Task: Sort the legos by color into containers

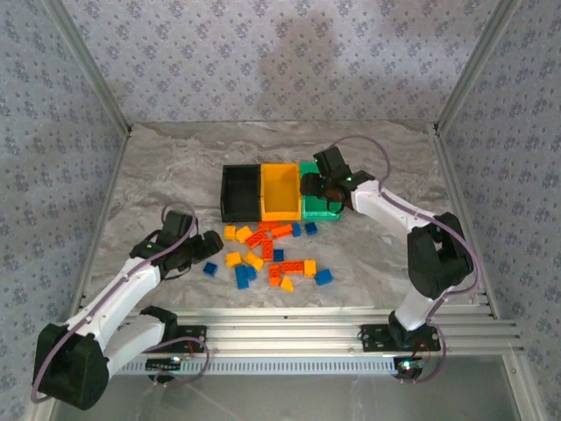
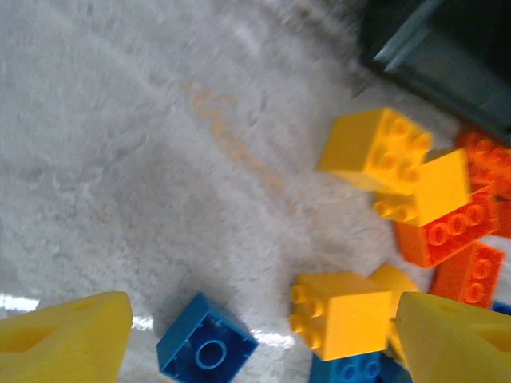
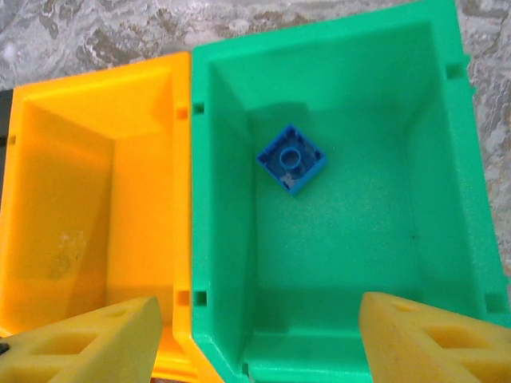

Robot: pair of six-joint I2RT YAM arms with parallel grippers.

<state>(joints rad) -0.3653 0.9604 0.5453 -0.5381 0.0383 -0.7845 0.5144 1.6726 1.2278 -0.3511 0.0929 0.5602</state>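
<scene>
My R gripper hangs over the green bin w/ jaws apart, gripping nothing. One blue brick lies underside-up on that bin's floor, and the yellow-orange bin touches its side. My L gripper is low over the table at the left edge of the loose legos, fingers spread wide and not gripping, w/ a blue brick and a yellow brick on the table between them. Top view: black bin, yellow-orange and green sit in a row behind the pile.
</scene>
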